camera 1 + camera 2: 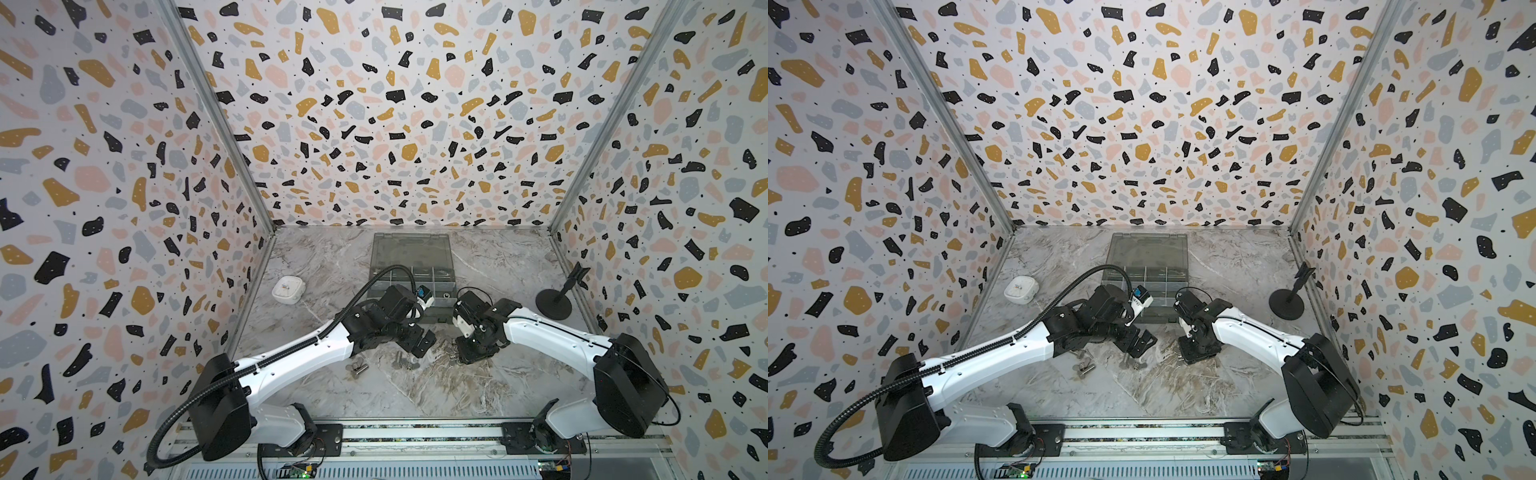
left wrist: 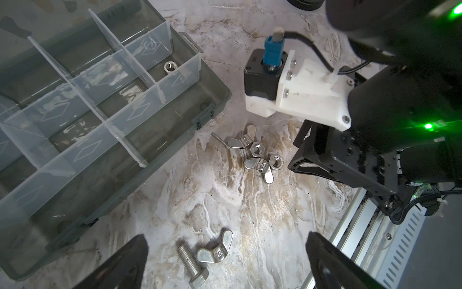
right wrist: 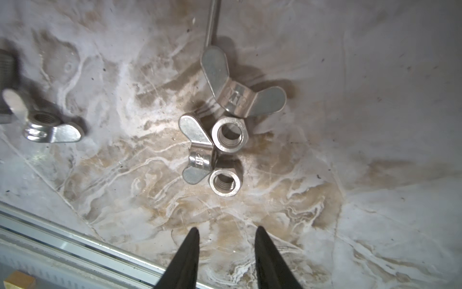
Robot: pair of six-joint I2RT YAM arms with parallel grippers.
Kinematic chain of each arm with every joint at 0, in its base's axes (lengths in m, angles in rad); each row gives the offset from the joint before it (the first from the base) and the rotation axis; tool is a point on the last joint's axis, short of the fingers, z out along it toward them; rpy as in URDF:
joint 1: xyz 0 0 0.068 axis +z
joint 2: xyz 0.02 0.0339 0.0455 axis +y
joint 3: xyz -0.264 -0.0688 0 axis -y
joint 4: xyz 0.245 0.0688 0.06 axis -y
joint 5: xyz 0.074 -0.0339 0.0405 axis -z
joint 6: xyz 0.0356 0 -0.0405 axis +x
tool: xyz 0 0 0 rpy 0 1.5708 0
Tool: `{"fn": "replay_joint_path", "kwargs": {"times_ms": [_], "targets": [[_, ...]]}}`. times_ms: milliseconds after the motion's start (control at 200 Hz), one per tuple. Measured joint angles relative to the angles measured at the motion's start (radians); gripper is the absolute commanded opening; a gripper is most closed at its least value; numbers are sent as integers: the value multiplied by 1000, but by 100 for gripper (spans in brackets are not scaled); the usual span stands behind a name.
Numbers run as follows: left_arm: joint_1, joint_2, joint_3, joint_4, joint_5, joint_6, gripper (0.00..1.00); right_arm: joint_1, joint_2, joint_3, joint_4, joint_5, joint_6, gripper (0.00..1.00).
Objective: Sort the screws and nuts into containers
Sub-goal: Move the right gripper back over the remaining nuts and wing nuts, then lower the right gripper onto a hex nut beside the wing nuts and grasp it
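The grey organiser box (image 1: 376, 286) lies open at the back centre, its containers (image 2: 82, 100) split by clear dividers; one hex nut (image 2: 170, 67) lies in a corner compartment. A cluster of nuts (image 3: 226, 132), winged and hex, rests on the marble between both arms. My right gripper (image 3: 227, 228) hovers just short of this cluster, open a little way with nothing between its fingers. My left gripper (image 2: 226, 235) stands wide open over a screw (image 2: 192, 262) and a wing nut (image 2: 215, 250) lying side by side. More silver hardware (image 1: 357, 369) lies left of centre.
A white rounded case (image 1: 287, 289) sits at the left, a black stand (image 1: 557, 301) at the right wall. The box's lid (image 1: 411, 249) lies open towards the back wall. A thin metal pin (image 2: 220, 141) lies beside the nut cluster. A metal rail (image 1: 415, 432) runs along the front edge.
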Motion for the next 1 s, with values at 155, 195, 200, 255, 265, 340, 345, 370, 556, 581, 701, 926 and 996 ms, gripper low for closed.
{"fn": "replay_joint_path", "kwargs": {"times_ms": [155,195,200,255,265,340,345,370,556,581,701,926,996], "targets": [[0,-14,-1,0,-16,-2,100,10,1,-36,29,-4,11,39],[0,-15,-1,0,-19,-2,100,11,3,-40,38,-5,13,39],[0,-15,-1,0,-19,-2,100,11,4,-40,39,-5,13,39],[0,-15,-1,0,-23,-2,100,13,10,-44,51,-5,14,40],[0,-15,-1,0,-23,-2,100,13,10,-45,53,-5,14,40],[0,-16,-1,0,-24,-2,100,13,20,-48,67,-5,15,40],[0,-16,-1,0,-24,-2,100,13,21,-48,68,-5,15,40],[0,-17,-1,0,-24,-2,100,13,26,-50,72,-5,15,40],[0,-20,-1,-1,-34,-1,100,13,57,-58,97,-5,14,41],[0,-20,-1,-2,-35,-1,100,13,60,-59,98,-5,14,41],[0,-20,-1,-3,-41,1,100,13,75,-59,107,-5,12,41],[0,-17,-1,-3,-43,2,100,14,108,-55,118,-5,3,41],[0,-12,-1,-3,-44,3,100,14,112,-50,116,-4,-1,41]]}}
